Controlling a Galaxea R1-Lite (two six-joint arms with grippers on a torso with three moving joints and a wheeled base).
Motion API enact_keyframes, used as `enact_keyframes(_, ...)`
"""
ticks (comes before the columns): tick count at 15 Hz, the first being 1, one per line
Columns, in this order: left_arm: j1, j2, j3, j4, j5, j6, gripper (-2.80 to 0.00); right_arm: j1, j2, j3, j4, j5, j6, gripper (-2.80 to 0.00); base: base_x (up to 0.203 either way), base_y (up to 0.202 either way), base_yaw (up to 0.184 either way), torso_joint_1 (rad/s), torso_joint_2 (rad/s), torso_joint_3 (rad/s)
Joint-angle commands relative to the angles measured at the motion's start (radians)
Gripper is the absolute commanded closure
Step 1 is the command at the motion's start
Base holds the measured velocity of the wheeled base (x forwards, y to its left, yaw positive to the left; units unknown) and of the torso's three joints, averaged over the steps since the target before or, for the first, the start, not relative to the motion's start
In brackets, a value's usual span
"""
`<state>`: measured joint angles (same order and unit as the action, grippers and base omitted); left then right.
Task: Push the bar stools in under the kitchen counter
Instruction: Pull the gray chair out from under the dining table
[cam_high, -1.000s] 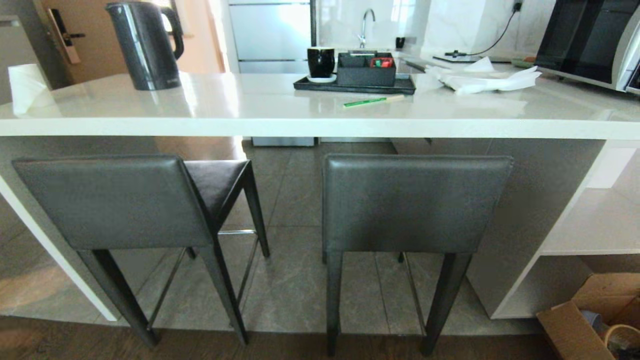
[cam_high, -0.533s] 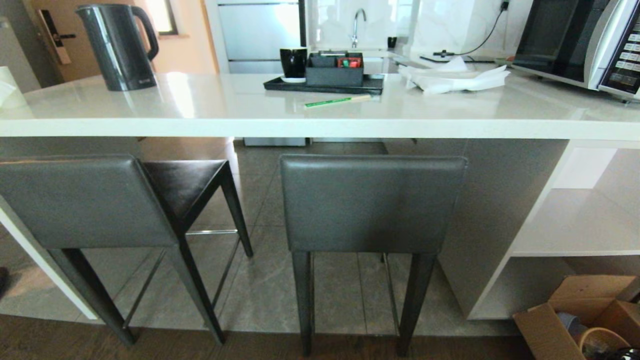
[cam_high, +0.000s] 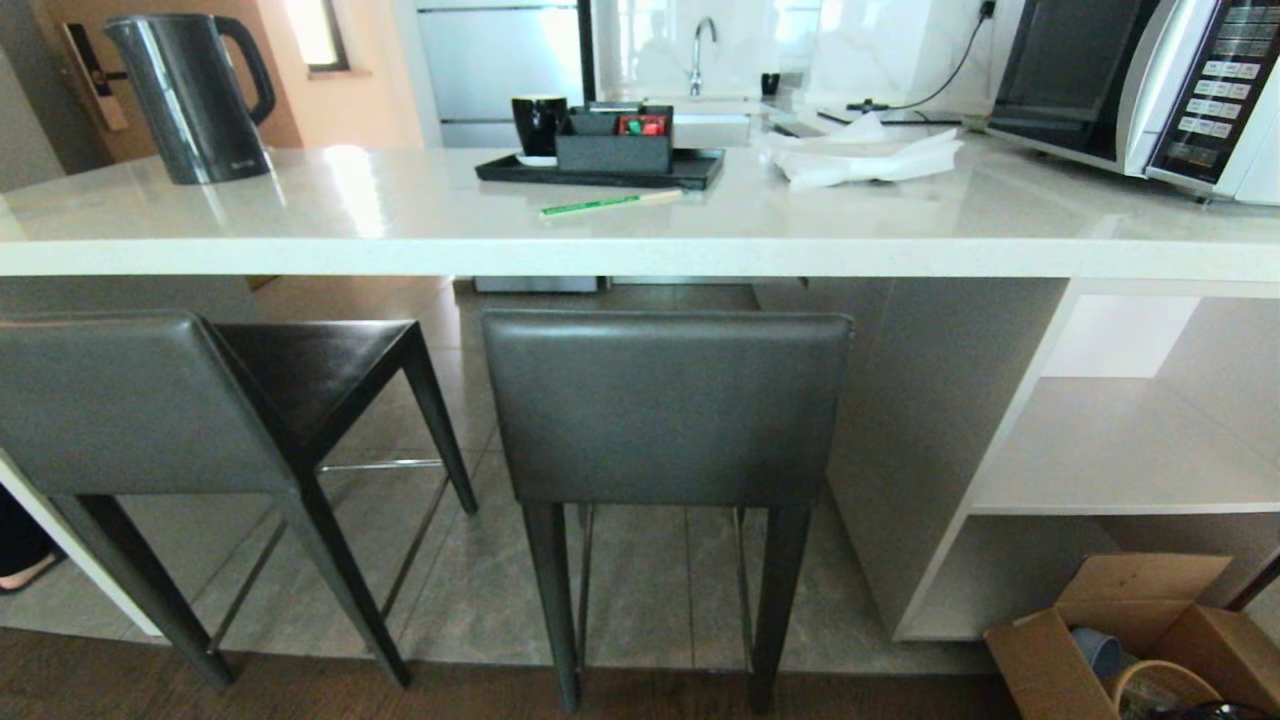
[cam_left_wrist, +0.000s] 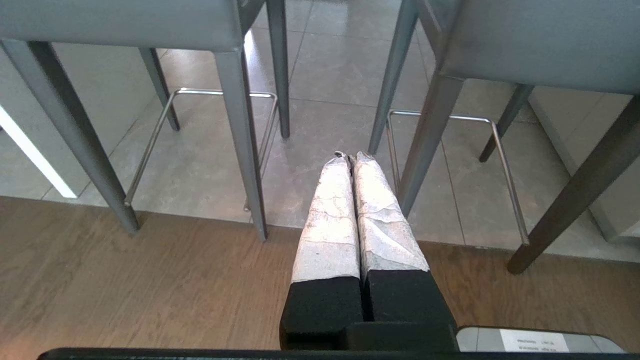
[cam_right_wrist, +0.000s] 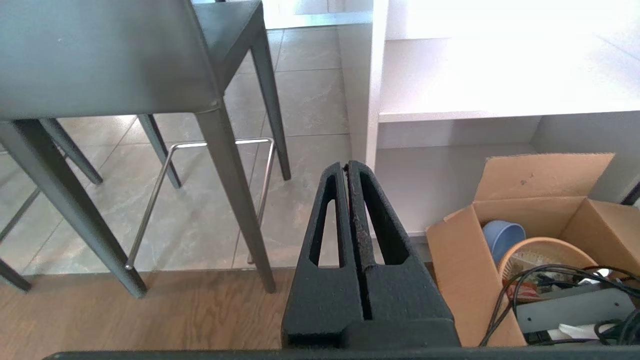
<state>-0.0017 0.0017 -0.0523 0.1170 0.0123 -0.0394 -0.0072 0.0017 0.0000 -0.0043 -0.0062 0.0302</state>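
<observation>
Squaring up to the right stool, whose backrest sits near of the kitchen counter edge beside the left stool, should come first, because the left gripper and right gripper hang low, clenched on nothing.

Glossy white stone kitchen counter; bar stools with matt grey leather backrests and thin shiny metal footrests; brown cardboard box at lower right.
</observation>
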Motion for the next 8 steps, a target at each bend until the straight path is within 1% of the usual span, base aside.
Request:
enact_keyframes(1,0.002,0.001,0.000,0.001,0.000,-0.001,0.00,0.001,0.001,0.000,0.000,0.000,0.000,0.00,0.000,0.000,0.000,0.000,0.00,0.000)
enact_keyframes(5,0.000,0.001,0.000,0.001,0.000,-0.001,0.00,0.000,0.001,0.000,0.000,0.000,0.000,0.00,0.000,0.000,0.000,0.000,0.00,0.000)
enact_keyframes(6,0.000,0.001,0.000,0.001,0.001,-0.001,0.00,0.000,0.001,0.000,0.000,0.000,0.000,0.00,0.124,0.000,0.000,-0.007,0.01,0.002)
enact_keyframes(8,0.000,0.001,0.000,0.001,0.000,-0.001,0.00,0.001,0.001,0.000,0.000,0.000,0.000,0.00,0.189,0.000,0.000,0.004,0.00,0.000)
